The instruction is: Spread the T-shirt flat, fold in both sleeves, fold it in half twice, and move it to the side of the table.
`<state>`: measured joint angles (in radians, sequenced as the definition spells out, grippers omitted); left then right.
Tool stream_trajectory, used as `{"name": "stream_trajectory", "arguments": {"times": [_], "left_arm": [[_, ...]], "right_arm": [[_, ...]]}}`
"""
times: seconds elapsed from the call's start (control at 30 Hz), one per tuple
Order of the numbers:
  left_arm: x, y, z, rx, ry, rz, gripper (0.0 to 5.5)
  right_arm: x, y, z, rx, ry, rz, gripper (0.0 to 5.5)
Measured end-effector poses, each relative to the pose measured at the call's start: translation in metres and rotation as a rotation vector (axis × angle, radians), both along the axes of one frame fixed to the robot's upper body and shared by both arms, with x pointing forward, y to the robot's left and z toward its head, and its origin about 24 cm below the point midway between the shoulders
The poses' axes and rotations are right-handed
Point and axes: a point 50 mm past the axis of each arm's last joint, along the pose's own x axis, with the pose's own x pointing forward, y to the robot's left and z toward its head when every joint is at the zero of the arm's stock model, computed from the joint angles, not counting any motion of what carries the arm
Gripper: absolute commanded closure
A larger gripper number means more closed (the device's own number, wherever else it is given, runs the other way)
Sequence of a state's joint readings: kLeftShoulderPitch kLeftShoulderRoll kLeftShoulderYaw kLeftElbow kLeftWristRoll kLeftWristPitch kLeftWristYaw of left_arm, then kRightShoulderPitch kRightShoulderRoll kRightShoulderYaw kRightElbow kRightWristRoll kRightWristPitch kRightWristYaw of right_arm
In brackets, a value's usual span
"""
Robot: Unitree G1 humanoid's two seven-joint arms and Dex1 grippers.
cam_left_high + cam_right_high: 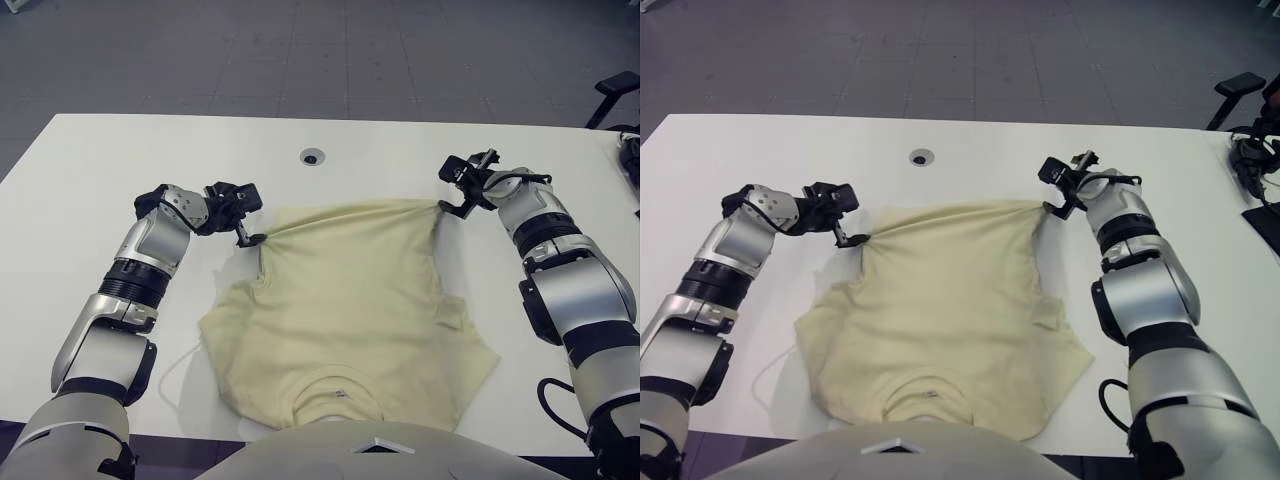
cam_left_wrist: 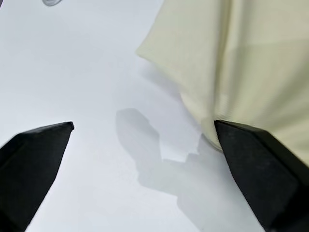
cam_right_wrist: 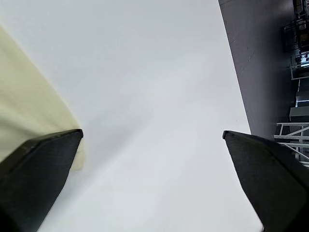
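A: Start from the left; what is that arm's tool doing?

B: The left tool (image 2: 144, 123) sits at the far-left corner of the T-shirt (image 1: 345, 300); its fingers are spread wide and grip nothing; the cloth only brushes the inside of one finger (image 2: 260, 164).

A: And the shirt itself?

B: It lies on the white bench (image 1: 120, 150), hem (image 1: 350, 208) on the far side, collar (image 1: 335, 385) at the near edge; the body is mostly open, but the left sleeve (image 1: 222, 325) is bunched in and the right sleeve (image 1: 468, 345) has a crease across it; I'd call the spreading unfinished.

A: The right side?

B: The right tool (image 3: 152, 131) is at the far-right hem corner, its fingers equally wide apart, holding nothing; cloth lies just beside one finger.

A: So what could go wrong?

B: If either tool closes where it stands, I reckon it may catch a thin edge or nothing at all, since the cloth is off to one side of the gap; then only one corner gets pulled and the hem skews; a pinch of one layer alone would drag top over bottom and add wrinkles; and with the collar so close to the near edge, a tug that way could slide the shirt off the bench.
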<state>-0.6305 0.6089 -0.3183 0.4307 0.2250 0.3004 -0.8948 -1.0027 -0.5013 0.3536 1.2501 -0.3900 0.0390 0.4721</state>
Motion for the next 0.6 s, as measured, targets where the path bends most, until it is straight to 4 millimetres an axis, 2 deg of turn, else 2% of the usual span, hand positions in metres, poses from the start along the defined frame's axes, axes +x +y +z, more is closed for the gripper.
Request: {"name": "stream_trajectory", "arguments": {"times": [0.07, 0.13, 0.27, 0.37, 0.47, 0.6], "left_arm": [[0.001, 0.001, 0.003, -0.046, -0.005, 0.029, 0.12], [0.001, -0.006, 0.008, -0.135, -0.001, 0.028, 0.12], [0.000, -0.022, 0.027, -0.321, -0.010, 0.003, 0.12], [0.011, -0.018, 0.038, -0.331, -0.087, 0.068, 0.12], [0.028, -0.019, 0.042, -0.324, -0.166, 0.150, 0.12], [0.043, -0.043, 0.023, -0.367, -0.115, 0.178, 0.12]], "right_arm": [[0.001, 0.002, 0.002, 0.068, -0.019, -0.004, 0.10], [0.004, 0.010, 0.010, 0.159, -0.052, 0.010, 0.10], [0.011, 0.027, 0.035, 0.281, -0.126, 0.086, 0.10], [0.008, 0.036, 0.046, 0.308, -0.144, 0.145, 0.10], [-0.008, 0.045, 0.037, 0.329, -0.096, 0.206, 0.10], [-0.042, 0.065, 0.017, 0.326, -0.009, 0.301, 0.10]]}}
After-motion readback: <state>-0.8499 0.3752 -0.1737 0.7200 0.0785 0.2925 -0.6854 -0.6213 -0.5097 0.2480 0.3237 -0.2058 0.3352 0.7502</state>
